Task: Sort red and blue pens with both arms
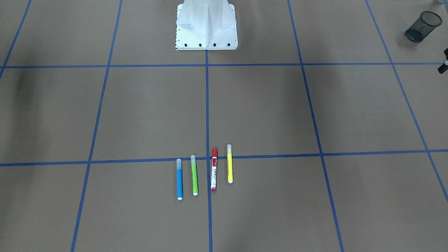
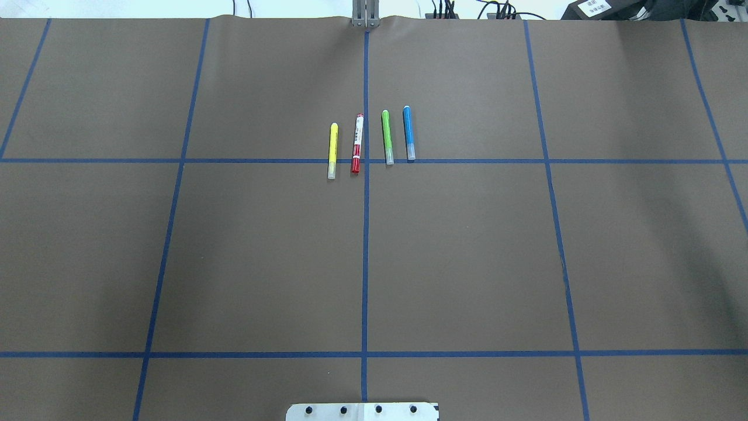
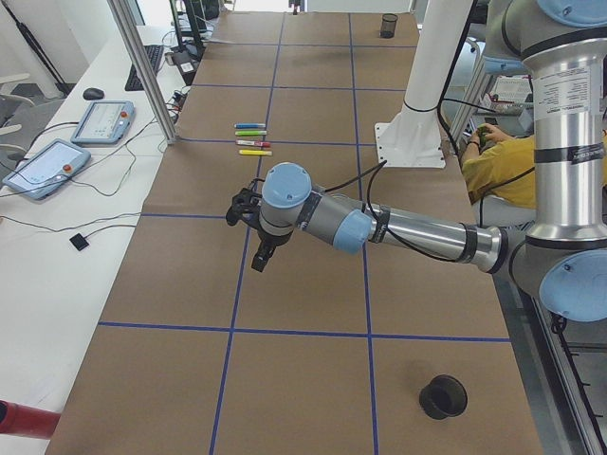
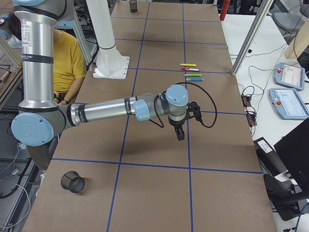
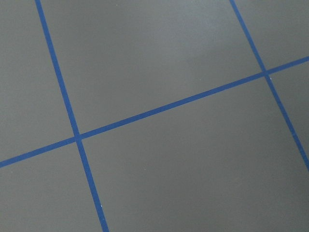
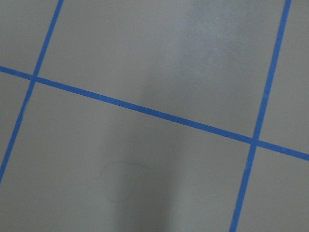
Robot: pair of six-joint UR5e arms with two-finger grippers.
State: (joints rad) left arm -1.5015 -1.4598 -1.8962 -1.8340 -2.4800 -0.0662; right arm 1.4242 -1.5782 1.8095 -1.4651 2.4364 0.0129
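1. Overhead exterior view shows four pens in a row, far across the table (image 2: 234,263) at its middle. Left to right: yellow highlighter (image 2: 332,150), red marker (image 2: 357,143), green highlighter (image 2: 387,137), blue highlighter (image 2: 408,133), close together but apart.
2. The red marker lies just left of the centre tape line (image 2: 365,245).
3. Both task pens look light, stiff, smooth and round, so they are likely to roll or slip. A mid-barrel grip seems safest.
4. Left gripper (image 3: 259,263) and right gripper (image 4: 179,135) hover well apart from the pens, carrying none. I cannot tell how far open they are.
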